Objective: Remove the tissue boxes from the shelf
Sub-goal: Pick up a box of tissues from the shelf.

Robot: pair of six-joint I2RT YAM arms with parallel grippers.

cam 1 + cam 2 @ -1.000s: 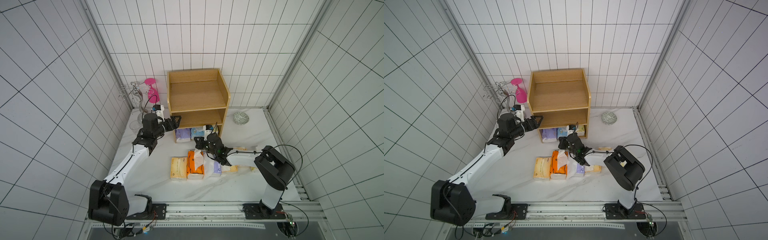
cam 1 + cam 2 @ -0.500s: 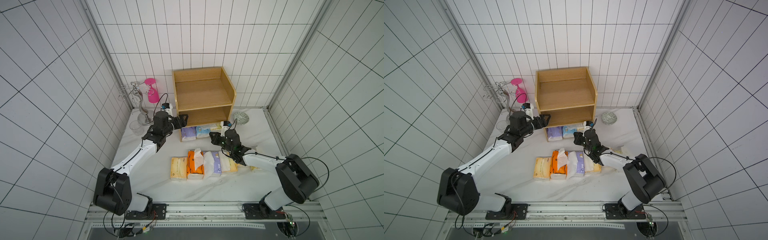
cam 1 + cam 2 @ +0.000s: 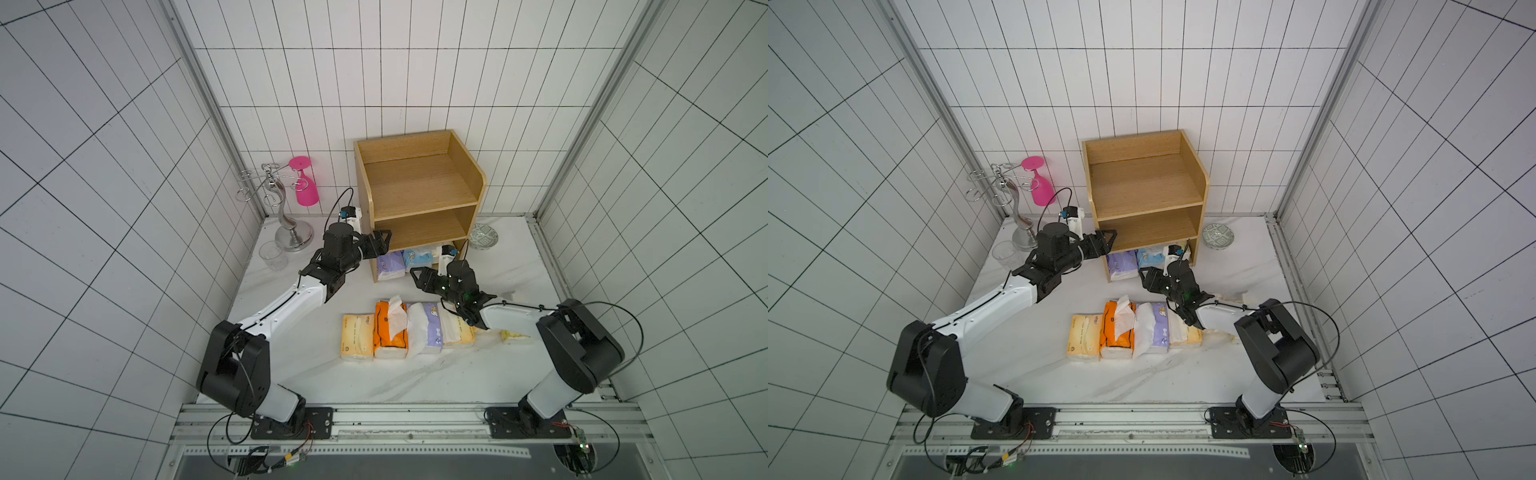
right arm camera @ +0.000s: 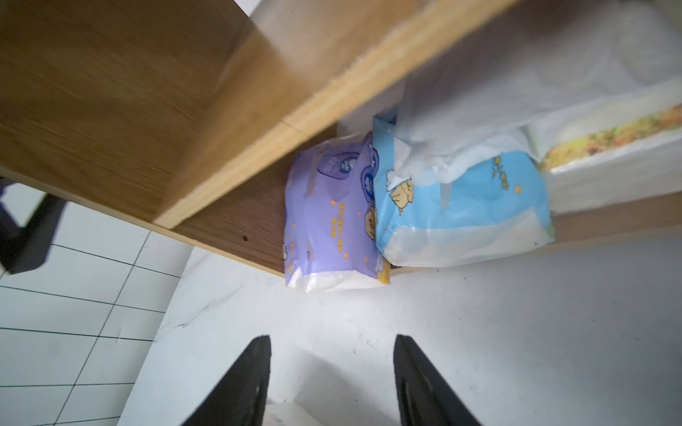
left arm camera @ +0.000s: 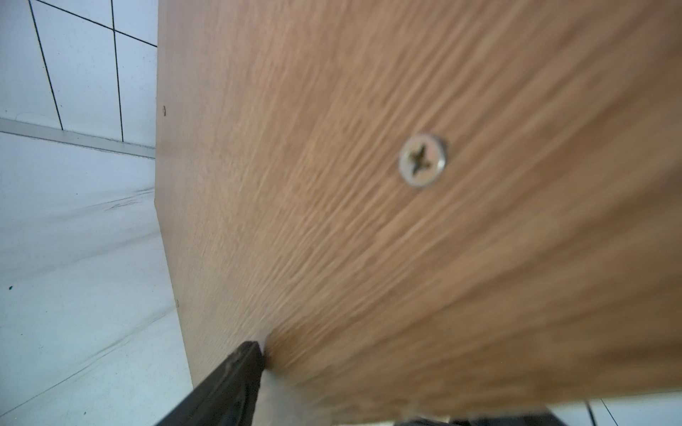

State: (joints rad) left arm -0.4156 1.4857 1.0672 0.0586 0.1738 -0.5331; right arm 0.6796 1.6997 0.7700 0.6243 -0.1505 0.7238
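A purple tissue box point(image 4: 332, 210) and a light blue tissue box point(image 4: 461, 206) lie side by side in the shelf's point(image 3: 417, 187) bottom tier; a row of tissue boxes point(image 3: 390, 332) lies on the bench point(image 3: 415, 382) before it. The right gripper point(image 4: 332, 341) hangs released and empty facing that tier; the left gripper point(image 3: 381, 240) touches the shelf's side panel, its state unclear.

pink goblet point(image 3: 304, 189) — hung on wire stand point(image 3: 284, 212) | clear glass point(image 3: 273, 255) | patterned dish point(image 3: 483, 237)

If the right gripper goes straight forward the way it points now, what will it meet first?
Probably the purple tissue pack on the bottom tier of the shelf. The open right gripper faces it, though depth is uncertain.
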